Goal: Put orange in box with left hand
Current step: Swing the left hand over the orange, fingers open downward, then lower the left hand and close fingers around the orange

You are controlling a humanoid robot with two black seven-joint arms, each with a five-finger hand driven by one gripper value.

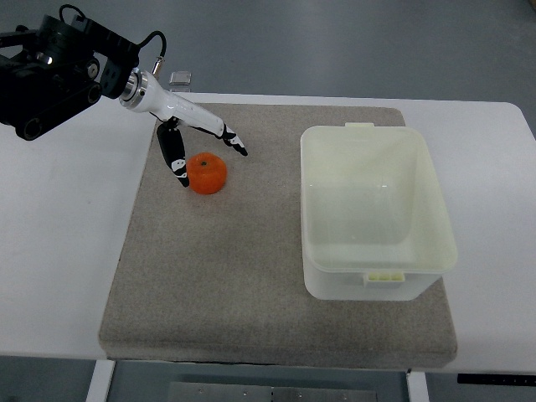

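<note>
An orange (208,173) sits on the grey mat (276,285) at its upper left. My left hand (209,159) reaches in from the upper left, with fingers spread over the orange. One finger (176,163) is down beside the orange's left edge, and another (232,141) points out above its upper right. The fingers do not close on the orange. The pale cream plastic box (377,209) stands empty on the right part of the mat, well apart from the orange. The right arm is out of view.
The mat lies on a white table (59,251). A small grey object (180,79) sits at the table's far edge behind the hand. Bare mat lies between the orange and the box.
</note>
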